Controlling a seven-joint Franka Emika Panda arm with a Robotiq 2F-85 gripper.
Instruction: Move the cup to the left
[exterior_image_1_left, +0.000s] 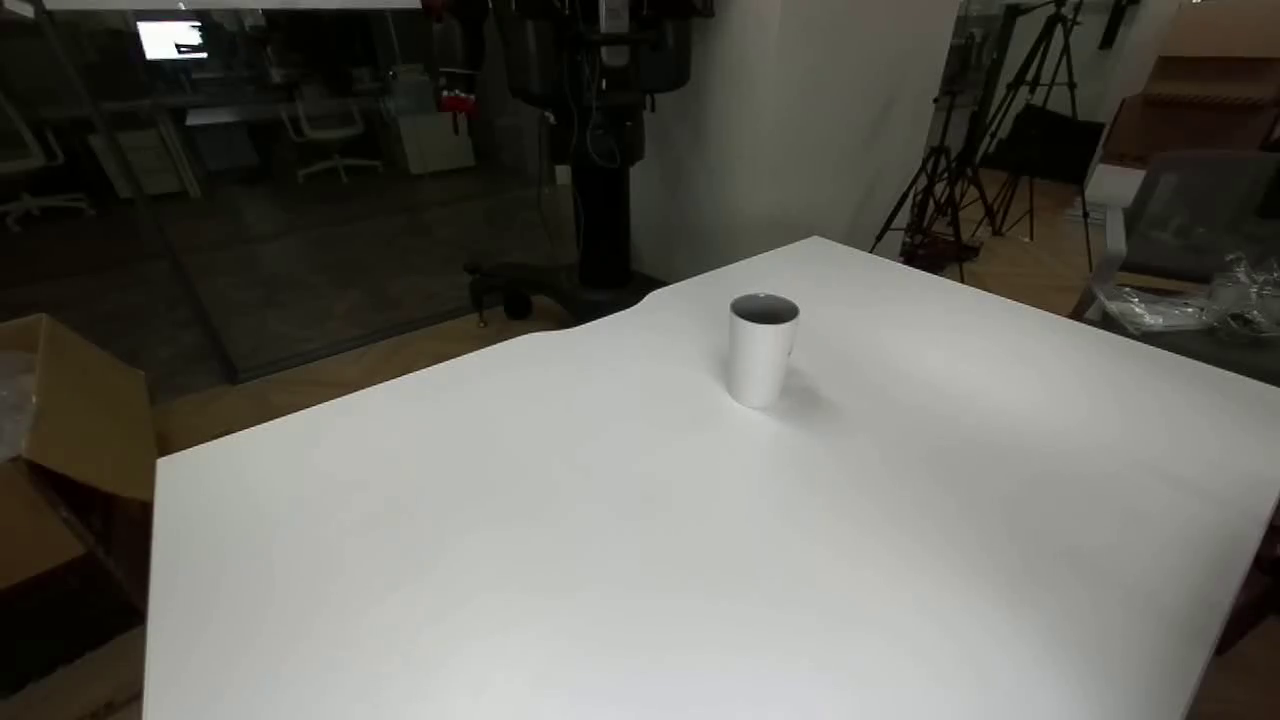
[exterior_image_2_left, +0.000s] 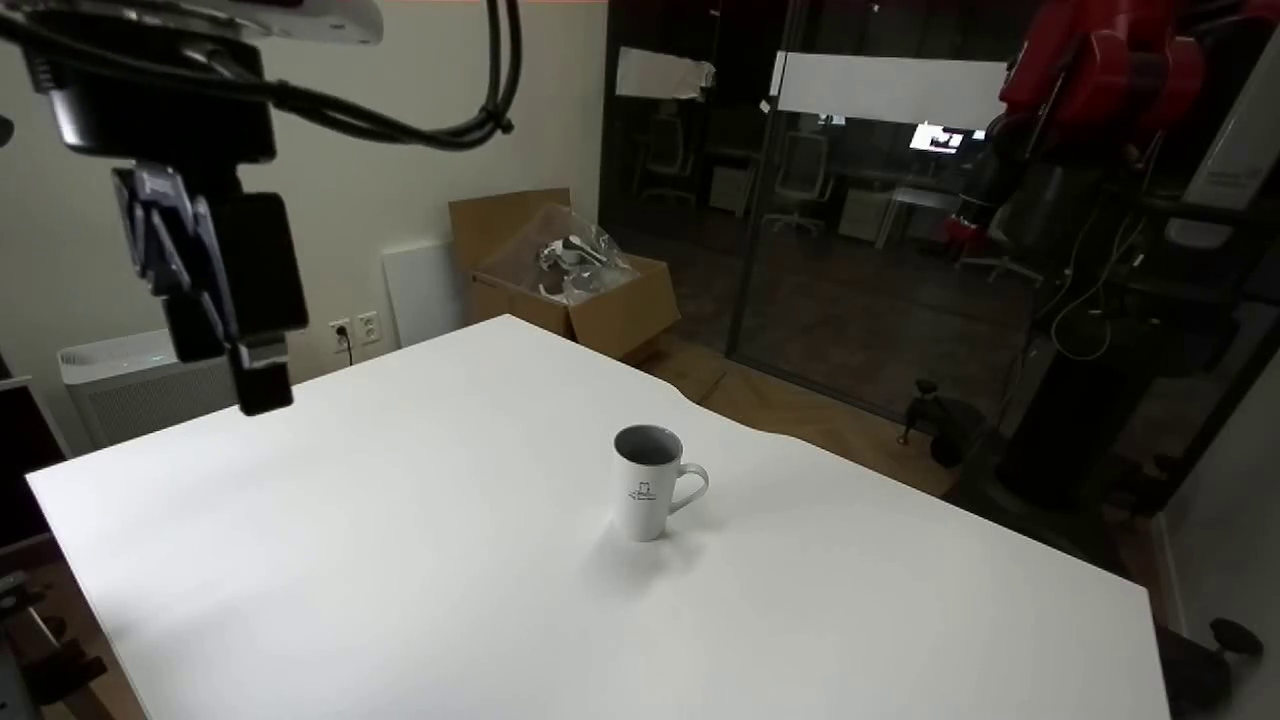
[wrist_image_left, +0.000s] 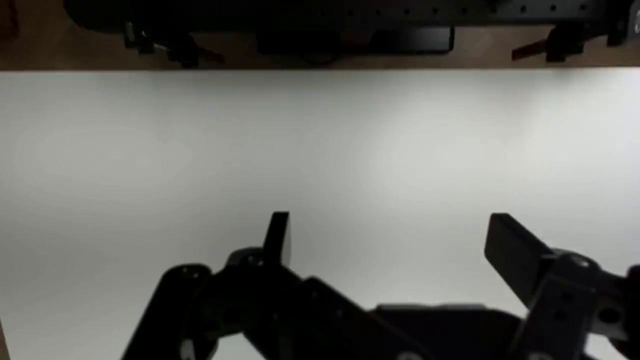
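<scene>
The cup is a white mug with a grey interior. It stands upright on the white table in both exterior views, as the cup (exterior_image_1_left: 760, 358) and the same cup (exterior_image_2_left: 640, 500). A handle and a small dark print show in an exterior view; the handle is hidden in the view from the opposite angle. My gripper (exterior_image_2_left: 235, 365) hangs high above the table, well apart from the cup. In the wrist view my gripper (wrist_image_left: 387, 237) has its two black fingers wide apart with only table surface between them. The cup is out of the wrist view.
The white table (exterior_image_1_left: 500, 520) has a wavy edge on one side. An open cardboard box (exterior_image_2_left: 620, 310) stands on the floor past the table. A dark stand (exterior_image_1_left: 600, 220) is beside the table's edge. In the wrist view a dark bar (wrist_image_left: 350, 15) lies beyond the table edge.
</scene>
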